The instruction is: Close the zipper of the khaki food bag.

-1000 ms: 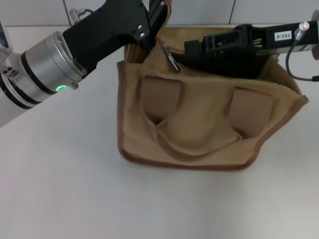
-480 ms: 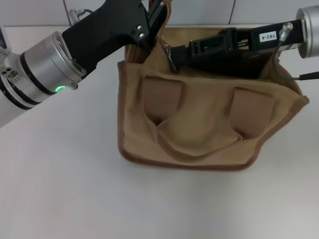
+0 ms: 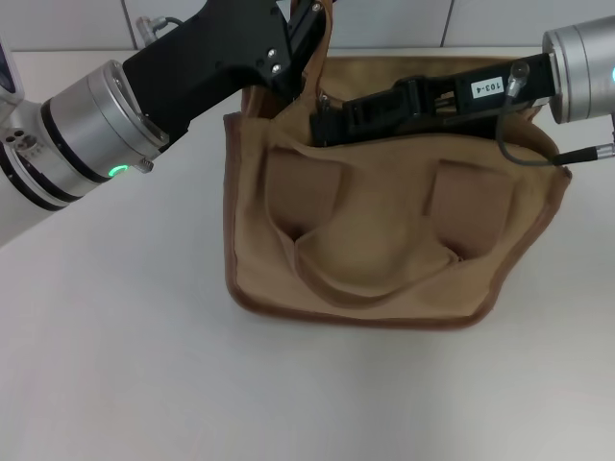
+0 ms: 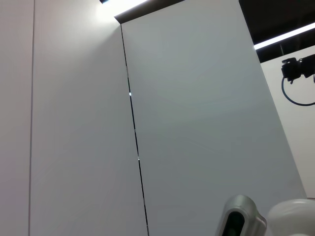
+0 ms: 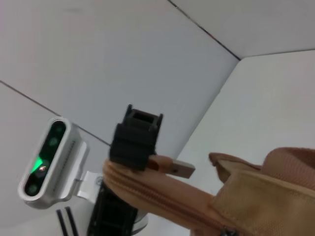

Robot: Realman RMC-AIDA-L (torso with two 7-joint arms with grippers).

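The bag [image 3: 384, 211] stands on the white table [image 3: 144, 365], centre to right of the head view, its two handle patches and a looped handle facing the camera.

The left claw [image 3: 306, 29] reaches in from the upper left of that frame and is pressed together on the bag's top corner at the upper middle. In the right wrist view the same black claw [image 5: 135, 137] shows in the lower left of the frame, clamped on the end of the zipper [image 5: 162, 199] tape, with a small tan fabric tab sticking out beside it.

The right claw [image 3: 325, 123] lies across the bag's open top from the upper right of the head view, its tips at the bag's left end, right beside the left claw. Whether its fingers are spread or pinching the pull, I cannot tell; the pull itself is not clearly visible.

The left wrist view shows mostly wall panels.
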